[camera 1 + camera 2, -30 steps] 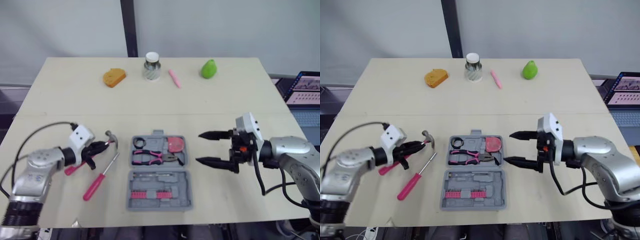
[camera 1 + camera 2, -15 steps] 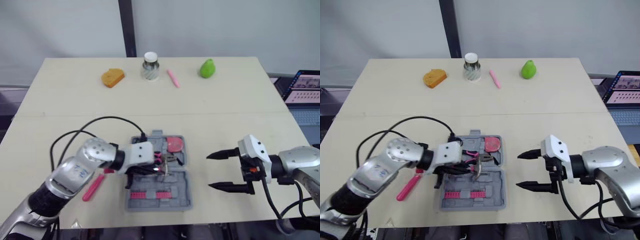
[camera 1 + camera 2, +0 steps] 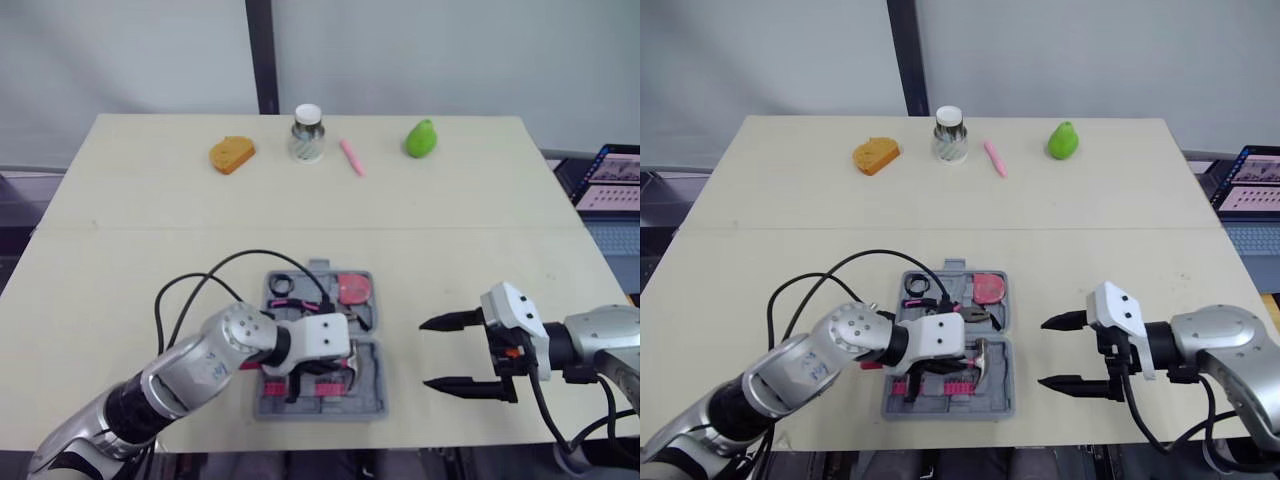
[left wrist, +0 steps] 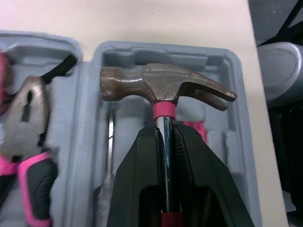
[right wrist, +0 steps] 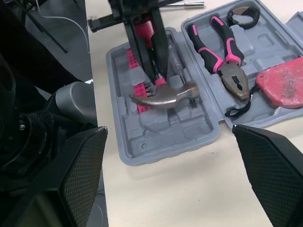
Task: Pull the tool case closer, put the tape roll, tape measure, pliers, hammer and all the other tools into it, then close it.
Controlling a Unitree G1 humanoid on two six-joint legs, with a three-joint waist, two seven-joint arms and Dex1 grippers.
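Note:
The grey tool case point(image 3: 370, 398) lies open on the table point(image 3: 150, 220). My left gripper point(image 4: 164, 130) is shut on the hammer's shaft just below the head. It holds the hammer point(image 3: 985, 350) over the case's near half, above the pink bit rack point(image 5: 137, 59). The far half holds pink-handled pliers point(image 5: 220, 45), a red tape measure point(image 3: 352, 289) and a black tape roll point(image 3: 281, 285). A screwdriver shaft point(image 5: 182, 4) lies on the table beside the case. Right of the case, my right gripper point(image 3: 427, 353) hangs open and apart from it.
Along the table's far edge stand a slice of bread, a jar point(image 3: 308, 132), a pink marker point(image 3: 351, 157) and a green pear point(image 3: 421, 137). A laptop point(image 3: 610, 180) sits off the table's right side.
My left gripper carried the hammer from the table left of the case to over its near half. The right gripper drew back to the right and nearer, still open.

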